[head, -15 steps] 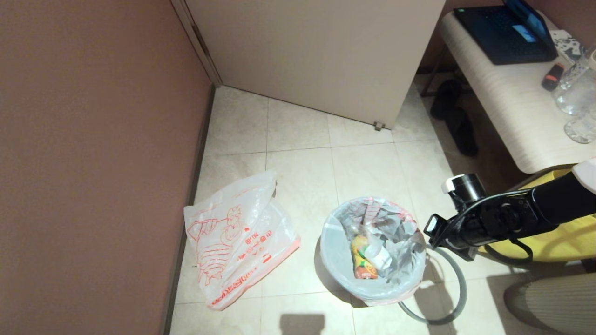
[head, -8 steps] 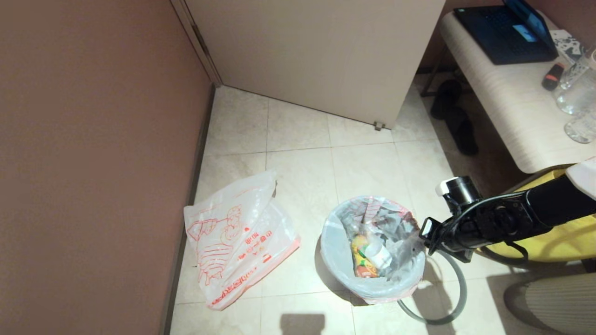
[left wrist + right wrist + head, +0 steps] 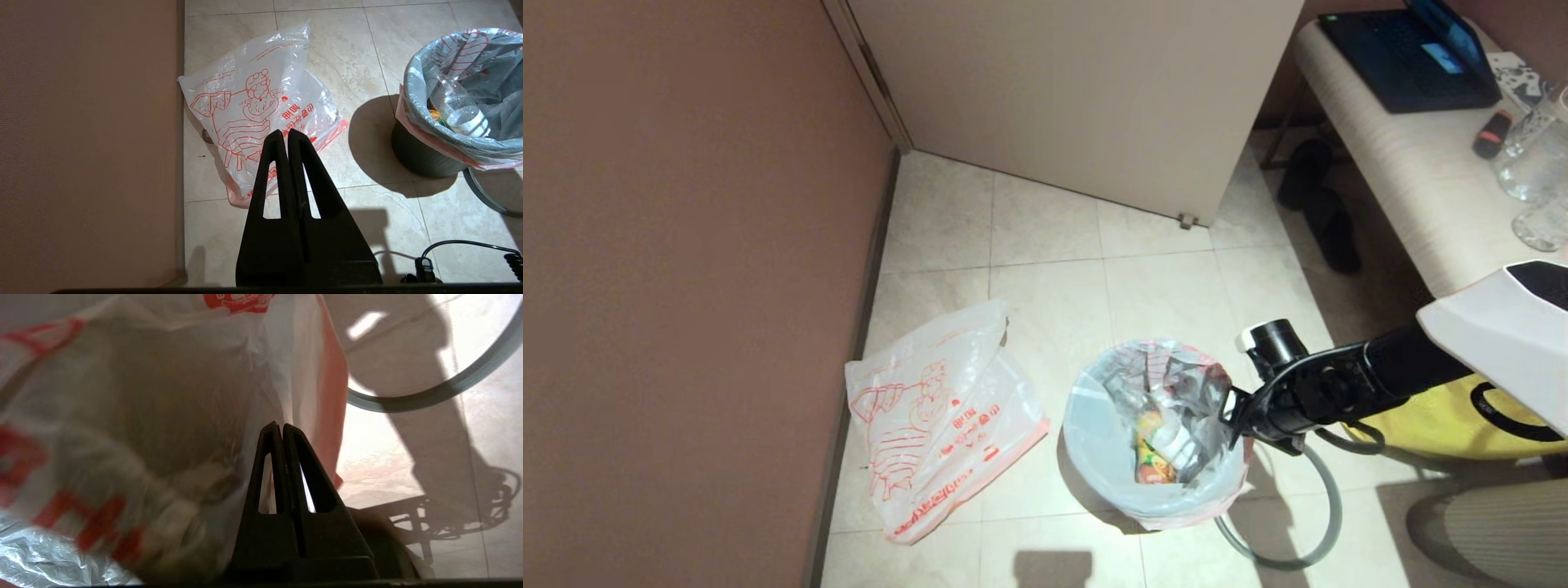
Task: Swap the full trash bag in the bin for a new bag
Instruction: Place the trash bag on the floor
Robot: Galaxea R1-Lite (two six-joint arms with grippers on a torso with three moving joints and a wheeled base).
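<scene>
Tiled floor (image 3: 1045, 294), brown wall left. New bag (image 3: 939, 420) flat by the wall, red cartoon print, characters unreadable. Left gripper (image 3: 284, 134) above it, jaws pressed together, empty. Bin (image 3: 425, 157) holds full trash bag (image 3: 1094, 425): clear bottle (image 3: 459, 108), yellow-orange packet (image 3: 1150, 461). Right gripper (image 3: 282, 426) jaws pinching its right rim. Grey hoop (image 3: 1327, 523) on floor.

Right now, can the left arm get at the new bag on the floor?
Probably yes. The new bag lies flat and uncovered on the tiles by the wall, with nothing on it, just ahead of the shut left pincer. The bin stands off to one side, and the right pincer is busy at its rim.
</scene>
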